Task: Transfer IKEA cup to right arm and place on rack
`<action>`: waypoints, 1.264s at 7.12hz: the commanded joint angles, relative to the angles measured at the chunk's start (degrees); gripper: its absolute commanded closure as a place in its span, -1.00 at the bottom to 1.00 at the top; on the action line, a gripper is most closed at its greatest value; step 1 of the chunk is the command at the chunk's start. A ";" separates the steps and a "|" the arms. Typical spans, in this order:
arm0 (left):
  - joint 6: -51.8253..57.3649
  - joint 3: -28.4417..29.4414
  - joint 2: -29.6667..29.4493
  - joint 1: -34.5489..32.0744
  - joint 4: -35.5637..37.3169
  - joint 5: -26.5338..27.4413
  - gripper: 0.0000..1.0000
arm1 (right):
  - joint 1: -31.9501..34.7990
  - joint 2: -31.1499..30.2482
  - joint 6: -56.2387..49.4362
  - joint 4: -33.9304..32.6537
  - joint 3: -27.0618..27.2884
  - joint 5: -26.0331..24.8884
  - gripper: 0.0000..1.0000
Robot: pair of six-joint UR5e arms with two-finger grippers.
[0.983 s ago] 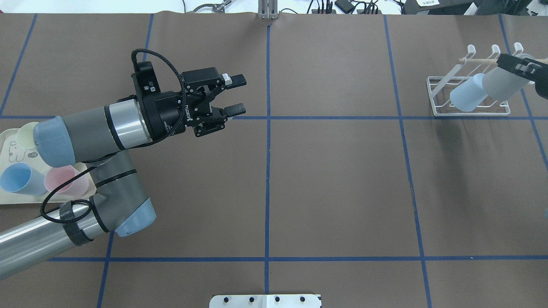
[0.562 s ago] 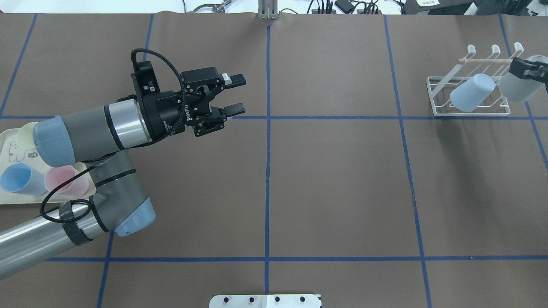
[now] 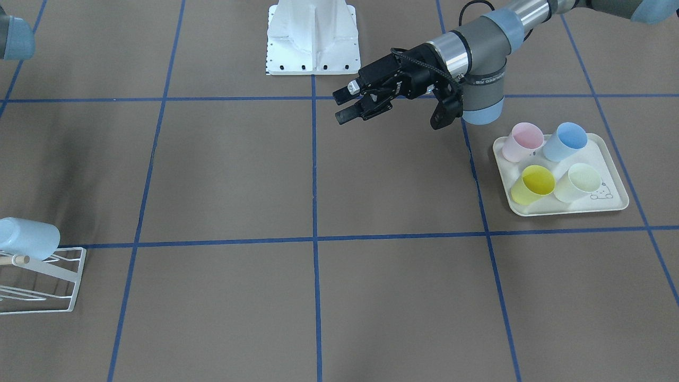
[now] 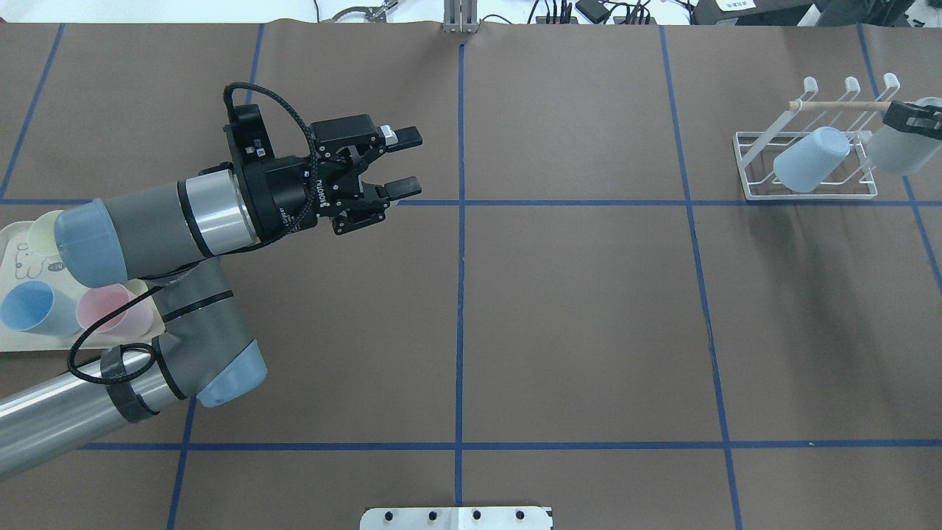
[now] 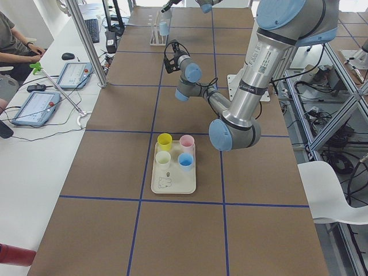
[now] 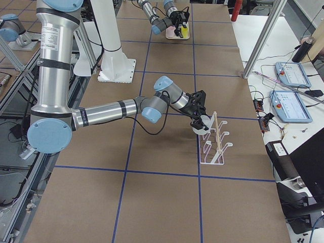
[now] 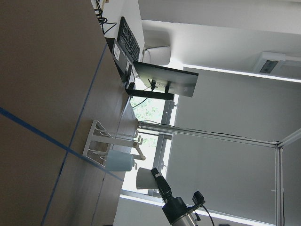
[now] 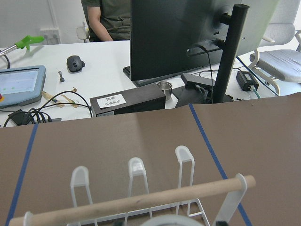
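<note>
Grips a tilted pale grey plastic cup (image 4: 899, 151) in the clamped right hand (image 4: 911, 118), just beside the small white wire rack (image 4: 809, 196) at its 3 o'clock. Holds the empty left hand (image 4: 411, 162) apart, 10 o'clock above the brown counter (image 4: 589, 331).

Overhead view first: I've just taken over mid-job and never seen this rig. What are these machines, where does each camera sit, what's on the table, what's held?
Two robot arms work at one brown table. The overhead view looks from behind them; the front-facing view faces them, so sides swap; two side views look along the table; each wrist carries a camera. The left gripper hovers open and empty. The right gripper grips a pale cup beside the white rack, where a blue cup sits tilted. A tray holds four more cups.
</note>
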 commanded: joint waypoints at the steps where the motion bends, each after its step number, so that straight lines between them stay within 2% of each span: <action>1: 0.00 -0.13 0.03 0.00 0.00 0.00 -0.59 | 0.61 2.26 0.37 0.10 -2.32 -0.09 1.00; 5: 0.00 -0.48 0.03 -0.18 0.00 0.00 -0.59 | 0.71 6.66 0.37 0.10 -7.34 -0.44 1.00; 7: 0.00 -0.48 0.03 -0.18 0.00 0.00 -0.59 | 0.71 6.58 0.37 0.19 -8.39 -0.44 1.00; 9: 0.00 -0.48 0.03 -0.18 0.00 0.00 -0.59 | 0.62 6.67 0.46 6.65 -13.21 -0.44 1.00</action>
